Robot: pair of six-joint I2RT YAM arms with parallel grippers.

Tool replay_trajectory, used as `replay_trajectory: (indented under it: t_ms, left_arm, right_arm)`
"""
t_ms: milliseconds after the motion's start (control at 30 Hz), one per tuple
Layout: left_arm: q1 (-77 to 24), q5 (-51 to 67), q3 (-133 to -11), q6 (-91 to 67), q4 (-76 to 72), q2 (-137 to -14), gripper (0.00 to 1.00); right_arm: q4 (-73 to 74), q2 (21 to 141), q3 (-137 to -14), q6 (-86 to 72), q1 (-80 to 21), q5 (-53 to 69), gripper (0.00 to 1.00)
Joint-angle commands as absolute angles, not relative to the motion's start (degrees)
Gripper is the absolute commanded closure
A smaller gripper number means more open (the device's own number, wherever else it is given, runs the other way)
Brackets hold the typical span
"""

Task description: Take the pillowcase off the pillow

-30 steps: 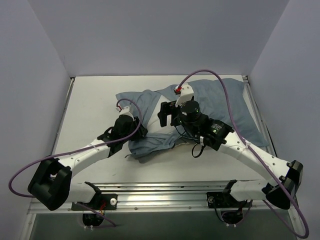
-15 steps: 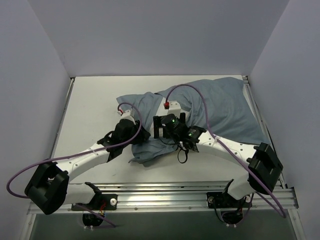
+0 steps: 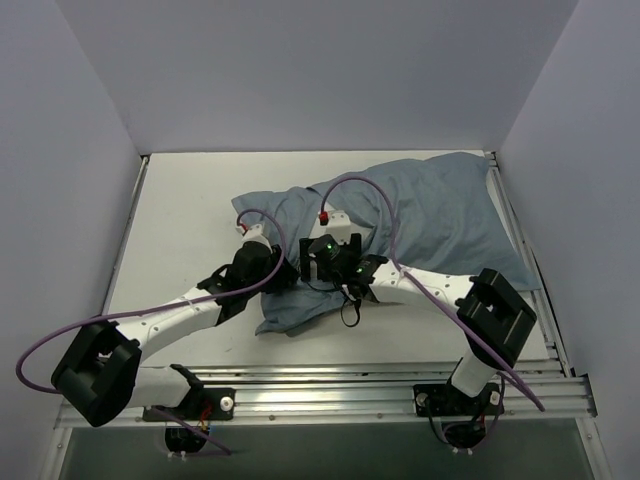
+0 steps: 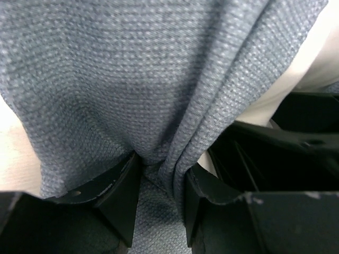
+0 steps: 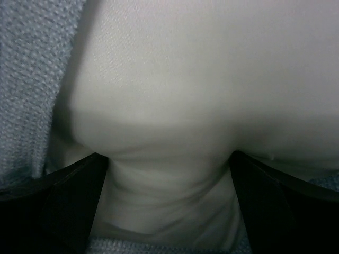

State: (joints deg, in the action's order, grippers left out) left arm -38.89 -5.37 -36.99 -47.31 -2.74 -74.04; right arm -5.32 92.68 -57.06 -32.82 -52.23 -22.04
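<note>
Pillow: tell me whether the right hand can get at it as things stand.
Probably yes: the right hand is open with bare pillow bulging between its fingers; the pillowcase lies off to the side, not in the way.

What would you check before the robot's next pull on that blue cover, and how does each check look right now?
1. Left claw gripping the pillowcase: ok, a fold is pinched between its fingers.
2. Right claw spread for the pillow: ok, its fingers stand wide on either side of the white bulge.
3. Right claw catching only pillow, no blue cloth: cannot tell, cloth lies close beside one finger.
4. Pillow out of the pillowcase: not ok, seen from above it is mostly covered.
</note>
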Motion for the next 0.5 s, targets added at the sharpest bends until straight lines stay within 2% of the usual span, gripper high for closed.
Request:
replay_trajectory:
  t_ms: [0,67,100,167,200,233,267,467]
  left_arm:
    - [-40.1,-4.0,-36.9,-47.1,-1.1,-73.9,0.57]
    - [-40.3,-4.4,-37.0,-46.8,-0.4,-73.4,0.57]
    - [-40.3,-4.3,-37.1,-46.7,-0.1,-73.1,0.57]
    - [-40.5,-4.0,-37.3,-46.7,-0.1,-72.5,0.57]
    - [-40.8,-3.9,-37.3,-46.8,2.0,-72.2,0.57]
    - [-41.1,-3.8,-37.4,-46.8,2.5,-71.8,0.57]
    - [-41.3,-3.7,-37.8,-46.9,3.4,-70.9,0.58]
    - [-44.7,-4.0,-41.5,-46.1,10.3,-67.5,0.58]
  right_arm:
    - [-0.3,100.4,-57.5,-33.9,-52.7,-18.2,0.07]
    - [-0.3,101.9,-58.1,-33.7,-52.6,-18.2,0.18]
    - [-0.3,102.9,-58.6,-33.6,-52.6,-18.3,0.35]
    - [-0.4,103.0,-58.8,-33.5,-51.8,-18.1,0.59]
    - [-1.0,102.6,-59.0,-33.5,-51.2,-17.7,0.78]
    - [-1.6,102.2,-59.3,-33.5,-49.8,-17.1,0.87]
    - [-3.1,101.5,-59.4,-33.7,-49.1,-16.4,1.00]
    - [-8.8,96.3,-61.6,-35.9,-41.6,-12.9,1.00]
